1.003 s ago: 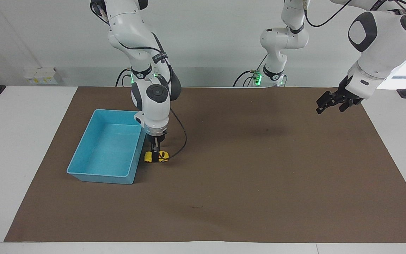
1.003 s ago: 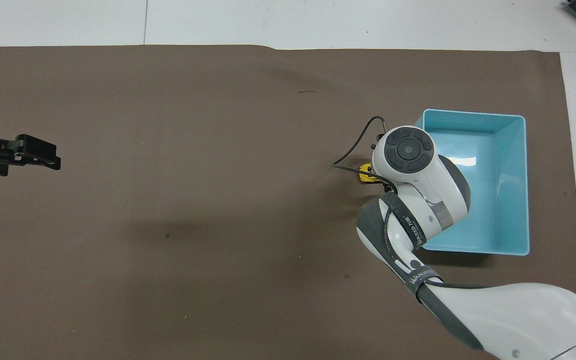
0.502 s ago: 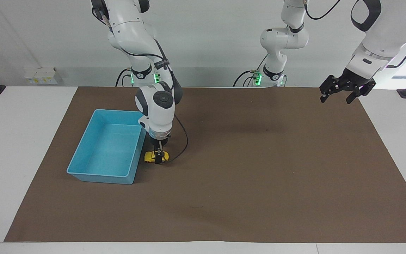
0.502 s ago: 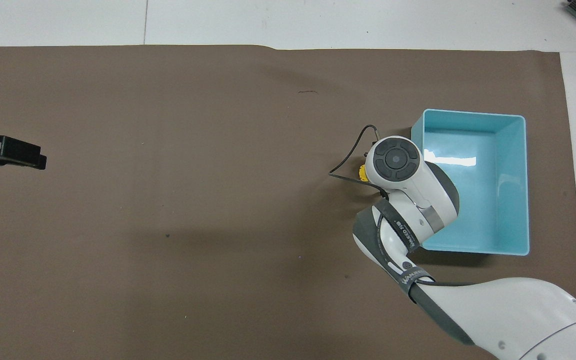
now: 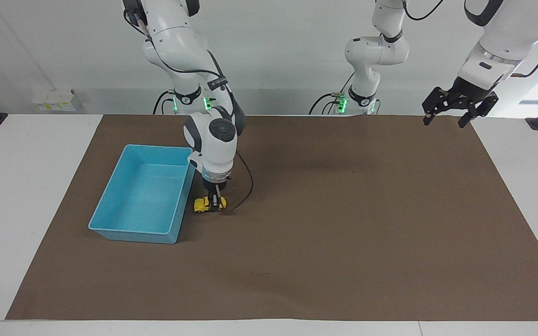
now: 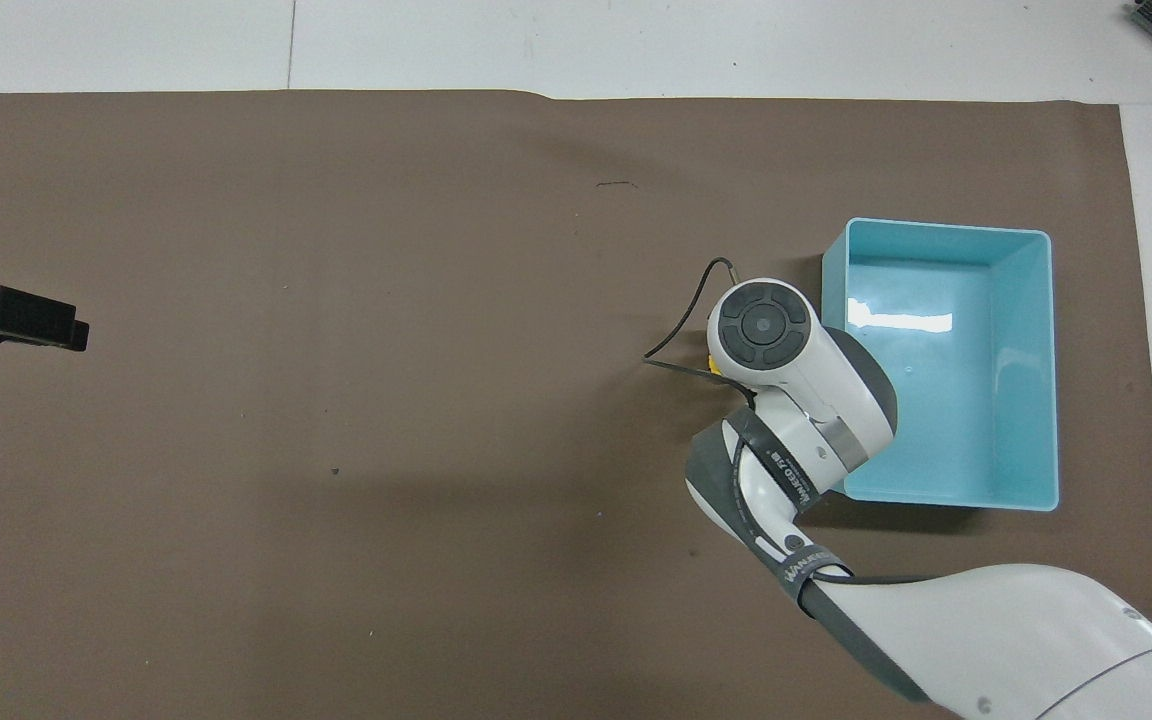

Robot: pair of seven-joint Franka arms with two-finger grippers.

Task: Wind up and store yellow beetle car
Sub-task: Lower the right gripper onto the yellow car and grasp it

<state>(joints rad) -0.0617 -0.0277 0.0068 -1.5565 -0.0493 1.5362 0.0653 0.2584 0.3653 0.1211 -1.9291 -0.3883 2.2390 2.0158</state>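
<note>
Brown mat (image 5: 343,233) carries the yellow beetle car (image 5: 202,204) beside the blue bin (image 5: 110,231); I see my right gripper (image 5: 213,204) clamped on it (left gripper (image 5: 451,109) waits raised, jaws apart).

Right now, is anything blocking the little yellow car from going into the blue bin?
Only the blue bin's own wall. The yellow beetle car, gripped by the right end effector, sits on the mat beside it.

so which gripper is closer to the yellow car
Right. The right gripper is down on the yellow beetle car beside the blue bin; the left gripper hangs in the air over the mat's edge at the left arm's end.
</note>
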